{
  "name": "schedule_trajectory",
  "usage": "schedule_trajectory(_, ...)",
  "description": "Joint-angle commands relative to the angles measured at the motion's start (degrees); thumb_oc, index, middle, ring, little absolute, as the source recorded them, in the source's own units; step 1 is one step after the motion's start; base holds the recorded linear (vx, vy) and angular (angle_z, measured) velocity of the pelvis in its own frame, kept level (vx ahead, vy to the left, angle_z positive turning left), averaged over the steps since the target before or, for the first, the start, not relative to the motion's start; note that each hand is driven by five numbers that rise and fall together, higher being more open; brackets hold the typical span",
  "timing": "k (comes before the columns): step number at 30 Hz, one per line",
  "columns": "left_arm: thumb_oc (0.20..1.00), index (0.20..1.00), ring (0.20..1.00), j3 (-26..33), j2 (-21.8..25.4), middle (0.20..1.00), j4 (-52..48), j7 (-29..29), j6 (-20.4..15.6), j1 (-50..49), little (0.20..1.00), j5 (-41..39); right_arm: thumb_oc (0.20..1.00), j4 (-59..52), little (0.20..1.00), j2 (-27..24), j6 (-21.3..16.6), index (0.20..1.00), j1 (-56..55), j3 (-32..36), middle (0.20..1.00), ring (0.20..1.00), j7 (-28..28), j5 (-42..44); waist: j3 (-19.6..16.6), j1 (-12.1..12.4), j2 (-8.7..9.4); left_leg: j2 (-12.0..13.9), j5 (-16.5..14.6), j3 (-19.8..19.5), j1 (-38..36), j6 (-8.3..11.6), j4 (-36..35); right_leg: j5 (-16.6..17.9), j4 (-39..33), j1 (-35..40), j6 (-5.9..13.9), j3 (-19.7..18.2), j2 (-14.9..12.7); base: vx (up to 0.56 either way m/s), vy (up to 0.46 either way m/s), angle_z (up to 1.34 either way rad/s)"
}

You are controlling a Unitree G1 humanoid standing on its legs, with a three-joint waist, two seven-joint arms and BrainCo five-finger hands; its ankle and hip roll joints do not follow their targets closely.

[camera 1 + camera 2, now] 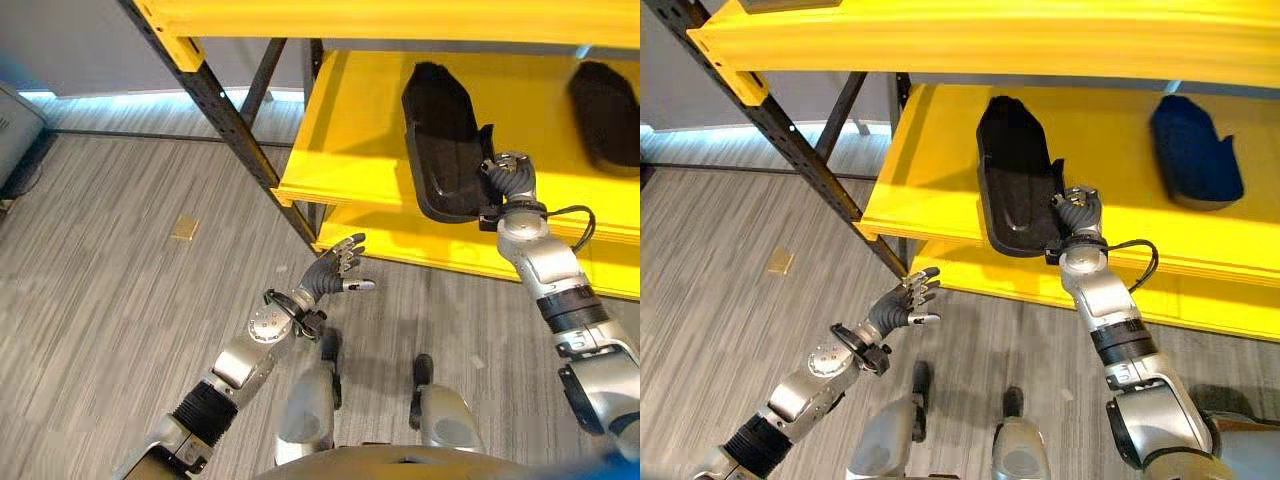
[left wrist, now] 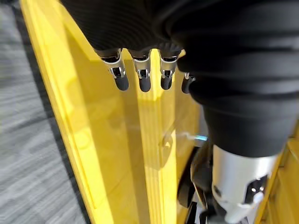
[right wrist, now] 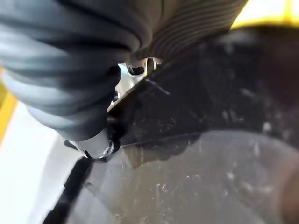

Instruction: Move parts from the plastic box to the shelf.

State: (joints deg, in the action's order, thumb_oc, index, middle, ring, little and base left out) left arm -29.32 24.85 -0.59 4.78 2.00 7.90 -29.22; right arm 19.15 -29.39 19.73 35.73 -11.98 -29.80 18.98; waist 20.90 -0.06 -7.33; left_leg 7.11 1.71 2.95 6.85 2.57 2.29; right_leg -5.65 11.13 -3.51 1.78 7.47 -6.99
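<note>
The right robot hand (image 1: 1078, 212) is up at the front edge of the yellow shelf (image 1: 930, 170), its fingers curled round the right side rim of a black moulded part (image 1: 1015, 180). In the right wrist view the dark plastic lies close against the hand and a finger is tucked over its edge, so I judge the hold to be a clamp and not a mere push. The part is held lengthways just above the shelf, its long side running from front to back, and its near end hangs a little over the front edge where the hand has it. That overhang seems to be why the hand grips there: it can steer the part from the front without reaching deep under the level above.

A second dark part (image 1: 1196, 150) lies further toward the right end of the same shelf, well apart from the first and lying the same way.

The left robot hand (image 1: 335, 268) hangs low in front of the shelf's left front corner, over the grey plank floor (image 1: 100, 300), fingers spread apart and holding nothing. A small tan object (image 1: 184, 228) lies on the floor.
</note>
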Motion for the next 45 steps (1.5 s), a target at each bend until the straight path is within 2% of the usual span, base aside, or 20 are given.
schedule_trajectory(1, 1.0, 1.0, 1.0, 1.44, 1.38, 1.0, -5.73, -0.29, -2.6, -1.41, 1.0, -1.98, 0.2, -3.43, 0.2, -0.62, -5.13, 0.2, 6.81, 2.93, 0.2, 0.2, -3.2, -0.9, -3.2, -0.74, 3.65, -0.37, -0.91, 1.68, -0.35, 1.1, 2.72, -1.86, 1.17, 0.77, 1.14, -1.75, 0.12, 0.07, 0.108, -0.45)
schedule_trajectory(5, 1.0, 1.0, 1.0, 1.28, 2.3, 1.0, -6.52, -2.11, -3.26, -0.96, 1.0, -2.97, 0.2, -1.35, 0.2, -3.47, -5.42, 0.2, 9.7, 5.08, 0.2, 0.2, -4.38, -0.38, -1.4, -0.53, 3.45, -1.1, -1.96, 2.21, 0.32, 0.77, 3.35, -1.7, 1.59, -1.51, 1.14, -1.95, 0.48, -0.02, -0.031, -0.07)
schedule_trajectory(13, 1.0, 1.0, 1.0, 1.3, 4.29, 1.0, -10.24, -0.2, -4.1, -2.48, 1.0, -2.39, 0.2, 3.04, 0.2, -10.89, -4.65, 0.2, 15.64, 7.42, 0.2, 0.2, -4.75, -0.19, 2.34, 0.23, 2.49, -0.84, -1.16, 1.5, 3.0, 1.21, 3.77, -3.13, 4.89, -5.4, 0.24, -1.95, 1.47, -0.04, -0.077, 0.0)
schedule_trajectory(20, 1.0, 1.0, 1.0, 0.09, 5.71, 1.0, -12.01, 0.06, -5.39, -3.26, 1.0, -2.97, 0.2, 4.88, 0.2, -14.66, -3.88, 0.2, 18.31, 7.13, 0.2, 0.2, -6.4, 0.71, 3.88, 0.05, 1.82, -0.43, -0.62, 1.21, 4.36, 1.53, 3.93, -4.56, 8.1, -8.11, -0.16, -2.47, 1.98, -0.01, -0.046, -0.03)
schedule_trajectory(26, 1.0, 1.0, 1.0, -0.31, 7.36, 1.0, -14.06, 0.59, -4.13, -2.92, 1.0, -3.29, 0.2, 7.34, 0.2, -18.88, -2.87, 0.2, 20.6, 6.95, 0.2, 0.2, -7.39, 0.78, 5.36, -0.04, 1.88, 0.04, -0.22, 0.42, 6.27, 1.88, 4.35, -5.84, 11.02, -10.69, -0.47, -3.02, 2.88, -0.03, -0.104, 0.0)
schedule_trajectory(31, 1.0, 1.0, 1.0, -1.26, 8.75, 1.0, -13.97, 0.2, -2.88, -0.93, 1.0, -4.08, 0.2, 10.33, 0.2, -23.02, -3.51, 0.2, 25.88, 2.68, 0.2, 0.2, -4.41, -1.26, 6.68, 0.18, 2.33, 0.72, 0.02, -0.22, 9.1, 2.14, 5.68, -7.13, 14.38, -14.04, -0.93, -3.6, 3.91, -0.04, -0.149, -0.02)
schedule_trajectory(38, 1.0, 1.0, 1.0, -1.21, 9.46, 1.0, -13.57, 2.65, -1.99, 0.04, 1.0, -4.35, 0.2, 10.82, 0.2, -23.56, -4.24, 0.2, 28.33, 0.0, 0.2, 0.2, -4.48, -1.71, 7.13, 0.68, 2.49, 1.02, 0.22, -0.65, 10.5, 2.18, 6.33, -7.85, 16.3, -15.48, -0.99, -3.53, 3.96, 0.01, -0.056, -0.02)
schedule_trajectory(41, 1.0, 1.0, 1.0, -1.68, 9.96, 1.0, -14.01, 4.53, -0.25, 0.77, 1.0, -3.93, 0.2, 11.8, 0.2, -24.43, -4.29, 0.2, 30.14, -1.39, 0.2, 0.2, -3.46, -2.65, 7.33, 1.24, 2.57, 1.05, 0.33, -1.2, 11.58, 2.19, 6.92, -8.22, 17.32, -16.3, -1.09, -3.29, 4.28, 0.05, -0.102, 0.03)
schedule_trajectory(45, 1.0, 1.0, 1.0, -2.21, 10.97, 1.0, -13.74, 4.0, 0.28, 1.53, 1.0, -4.56, 0.2, 13.86, 0.2, -25.25, -5.23, 0.2, 33.62, -4.57, 0.2, 0.2, -3.02, -3.36, 7.81, 1.88, 2.35, 1.12, 0.69, -1.89, 13.28, 2.28, 7.5, -8.91, 18.92, -17.78, -1.38, -3.09, 4.8, 0.05, -0.072, 0.11)
